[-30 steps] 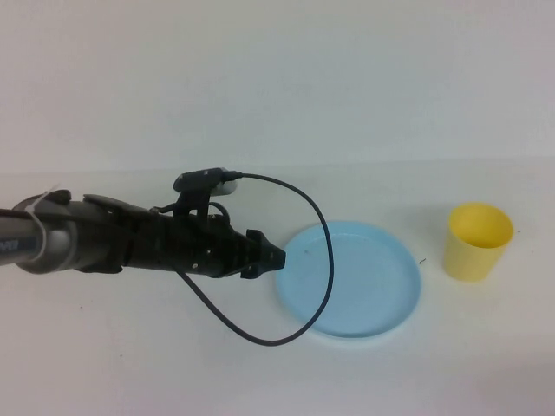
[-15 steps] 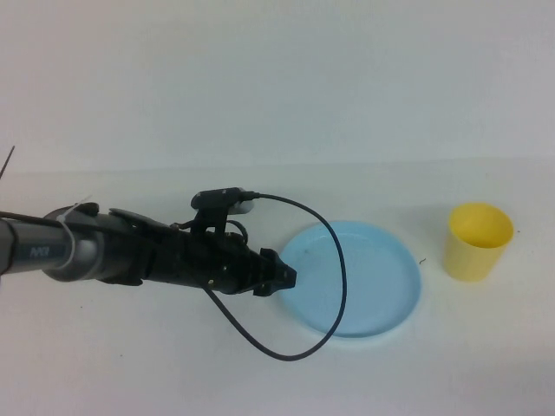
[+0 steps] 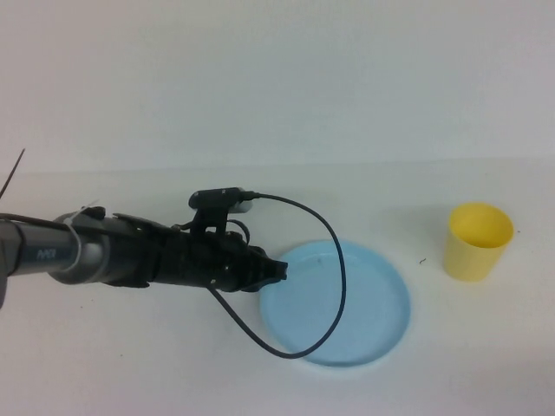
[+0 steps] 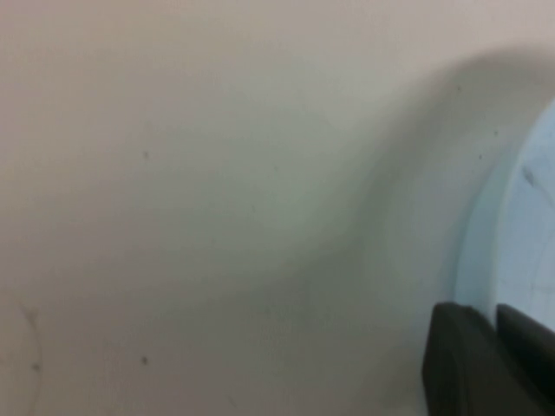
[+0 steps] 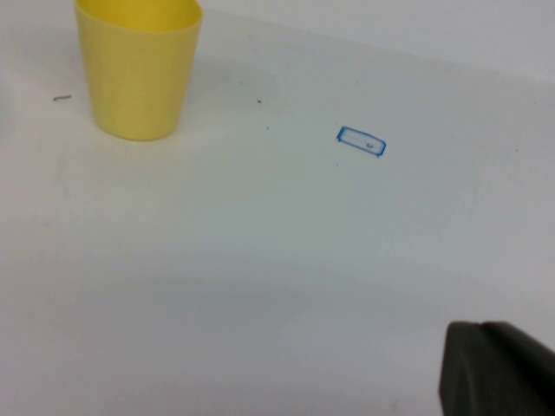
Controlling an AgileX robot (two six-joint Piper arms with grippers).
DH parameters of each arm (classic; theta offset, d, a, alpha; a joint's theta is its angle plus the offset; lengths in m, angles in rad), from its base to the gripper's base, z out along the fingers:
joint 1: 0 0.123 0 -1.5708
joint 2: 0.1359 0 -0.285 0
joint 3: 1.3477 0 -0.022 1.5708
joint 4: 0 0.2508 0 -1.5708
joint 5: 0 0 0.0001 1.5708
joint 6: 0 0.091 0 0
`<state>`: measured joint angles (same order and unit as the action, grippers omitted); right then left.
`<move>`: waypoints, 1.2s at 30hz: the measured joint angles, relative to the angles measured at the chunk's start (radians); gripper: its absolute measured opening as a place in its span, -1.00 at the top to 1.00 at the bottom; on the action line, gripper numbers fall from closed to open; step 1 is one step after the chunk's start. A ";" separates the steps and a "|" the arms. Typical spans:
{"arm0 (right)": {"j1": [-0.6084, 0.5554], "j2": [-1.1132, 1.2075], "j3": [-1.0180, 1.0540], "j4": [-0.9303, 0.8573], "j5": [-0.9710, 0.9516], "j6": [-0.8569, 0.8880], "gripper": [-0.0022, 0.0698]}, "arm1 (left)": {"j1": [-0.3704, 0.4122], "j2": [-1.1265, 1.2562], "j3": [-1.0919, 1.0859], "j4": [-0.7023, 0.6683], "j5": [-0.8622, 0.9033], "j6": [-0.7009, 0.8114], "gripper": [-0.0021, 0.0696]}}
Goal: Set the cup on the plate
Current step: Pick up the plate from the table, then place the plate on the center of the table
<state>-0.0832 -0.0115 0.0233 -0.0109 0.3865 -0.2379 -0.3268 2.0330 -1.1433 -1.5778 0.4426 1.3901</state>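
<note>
Plastic plate [image 3: 347, 303], light blue, lies lower centre of the high view on the white bench [image 3: 451, 364], and our left pincer [image 3: 276, 270] sits clenched on its left rim. The cup [image 3: 476, 240], yellow and upright, stands at the right of the frame, well apart from that pincer and clear of the plate. A black cable [image 3: 334, 260] loops from the left arm over the plate.

Our left wrist view adds a close look at the plate's rim [image 4: 475, 251] beside the dark fingertips [image 4: 460, 364]. Only the right wrist view shows the right pincer [image 5: 499, 368], closed at its lower right corner, holding nothing, with the cup [image 5: 139, 65] at upper left and a small blue rectangle [image 5: 361, 140] marked on the bench.

We count one cup, one plate, two pincers.
</note>
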 joint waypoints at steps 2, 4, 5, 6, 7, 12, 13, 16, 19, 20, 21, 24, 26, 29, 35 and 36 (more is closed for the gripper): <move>0.000 0.000 0.000 0.000 0.000 0.000 0.94 | 0.000 -0.023 0.000 0.000 0.004 0.016 0.94; 0.000 0.000 0.000 0.000 0.000 0.000 0.94 | 0.000 -0.055 0.000 -0.002 0.002 0.026 0.94; 0.000 0.000 0.000 0.000 0.000 0.000 0.94 | 0.000 -0.070 0.000 -0.009 -0.003 0.036 0.94; 0.000 0.000 0.000 0.000 0.000 0.000 0.94 | 0.000 -0.089 0.000 -0.019 -0.011 0.051 0.94; 0.000 0.000 0.000 0.000 0.000 0.000 0.94 | 0.000 -0.108 0.000 -0.026 -0.015 0.059 0.94; 0.000 0.000 0.000 0.000 0.000 0.000 0.94 | 0.000 -0.177 -0.012 -0.031 -0.033 0.065 0.94; 0.000 0.000 0.000 0.000 0.000 0.000 0.94 | 0.000 -0.178 -0.024 -0.029 -0.033 0.061 0.94; 0.000 0.000 0.000 0.000 0.000 0.000 0.94 | -0.004 -0.178 -0.060 -0.028 -0.026 0.042 0.94; 0.000 0.000 0.000 0.000 0.000 0.000 0.94 | -0.013 -0.176 -0.090 -0.031 -0.048 0.042 0.94; 0.000 0.000 0.000 0.000 0.000 0.000 0.94 | -0.013 -0.173 -0.099 -0.031 -0.053 0.042 0.94; 0.000 0.000 0.000 0.000 0.000 0.000 0.94 | -0.013 -0.165 -0.113 -0.031 -0.047 0.042 0.94; 0.000 0.000 0.000 0.000 0.000 0.000 0.94 | -0.013 -0.127 -0.161 0.002 -0.024 -0.010 0.94; 0.000 0.000 0.000 0.000 0.000 0.000 0.94 | -0.013 -0.096 -0.193 0.045 -0.010 -0.063 0.94; 0.000 0.000 0.000 0.000 0.000 0.000 0.94 | -0.013 -0.060 -0.221 0.084 0.001 -0.108 0.94; 0.000 0.000 0.000 0.000 0.000 0.000 0.94 | -0.013 -0.005 -0.231 0.084 0.005 -0.112 0.94; 0.000 0.000 0.000 0.000 0.000 0.000 0.94 | -0.013 0.005 -0.231 0.084 0.010 -0.105 0.94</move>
<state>-0.0832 -0.0115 0.0233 -0.0109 0.3865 -0.2379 -0.3401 2.0380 -1.3747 -1.4939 0.4526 1.2853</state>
